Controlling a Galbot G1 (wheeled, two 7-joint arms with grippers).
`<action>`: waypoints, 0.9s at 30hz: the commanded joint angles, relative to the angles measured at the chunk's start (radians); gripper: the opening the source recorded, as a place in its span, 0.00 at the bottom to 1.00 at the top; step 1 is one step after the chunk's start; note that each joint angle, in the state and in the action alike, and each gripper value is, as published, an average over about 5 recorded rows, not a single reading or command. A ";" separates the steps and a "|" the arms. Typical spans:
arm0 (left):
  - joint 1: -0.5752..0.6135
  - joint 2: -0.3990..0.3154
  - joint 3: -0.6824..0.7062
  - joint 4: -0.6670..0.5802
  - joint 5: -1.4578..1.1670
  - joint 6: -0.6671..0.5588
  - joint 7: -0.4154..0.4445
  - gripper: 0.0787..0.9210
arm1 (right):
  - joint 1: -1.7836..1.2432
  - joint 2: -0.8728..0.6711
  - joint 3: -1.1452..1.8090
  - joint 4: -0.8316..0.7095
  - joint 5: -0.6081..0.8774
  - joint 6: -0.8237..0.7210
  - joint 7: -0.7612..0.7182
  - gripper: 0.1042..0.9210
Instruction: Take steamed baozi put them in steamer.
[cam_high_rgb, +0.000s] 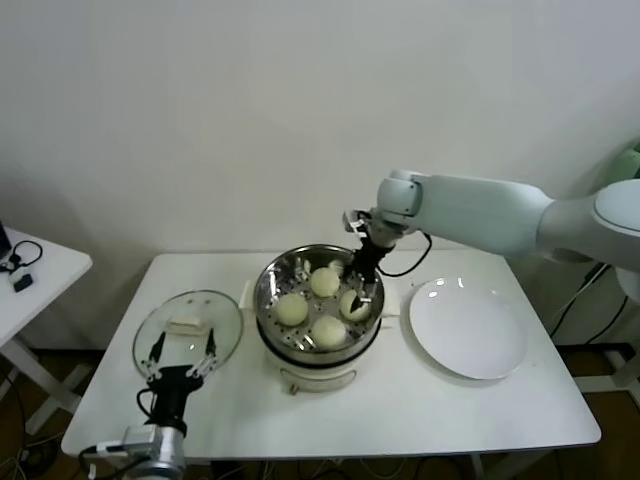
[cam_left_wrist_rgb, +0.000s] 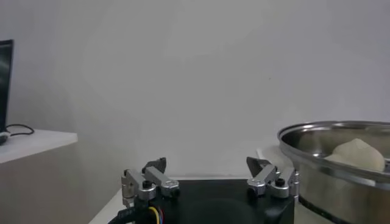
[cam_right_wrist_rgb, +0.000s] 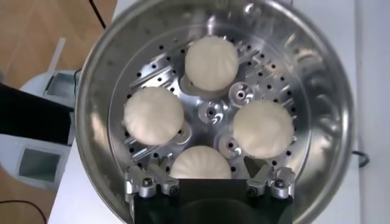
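Left hand (cam_high_rgb: 181, 352) wide by table (cam_high_rgb: 420, 400) edge; right hand (cam_high_rgb: 362, 285) wide, seemingly clear above 4 baozi (cam_right_wrist_rgb: 211, 62) inside steamer (cam_high_rgb: 268, 290) rim.

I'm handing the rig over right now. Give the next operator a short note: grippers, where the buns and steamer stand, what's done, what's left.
Right gripper: open, holding nothing, down inside the steamer above the bun on its right side.
Left gripper: open, empty, parked at the table's front left, by the glass lid.
Baozi: all four sit on the perforated tray; the plate to the right is bare.
Done: loading.
Left: probably just lift the right arm clear.
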 joint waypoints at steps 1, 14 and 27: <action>-0.007 0.000 -0.003 0.001 -0.001 0.004 -0.002 0.88 | 0.017 -0.057 0.097 0.018 0.030 0.023 0.108 0.88; -0.046 -0.012 -0.022 0.009 0.051 -0.015 0.033 0.88 | -0.200 -0.274 0.475 0.128 -0.164 0.066 0.335 0.88; -0.050 -0.014 -0.035 0.009 0.102 -0.074 0.090 0.88 | -0.763 -0.554 1.095 0.416 -0.280 0.127 0.623 0.88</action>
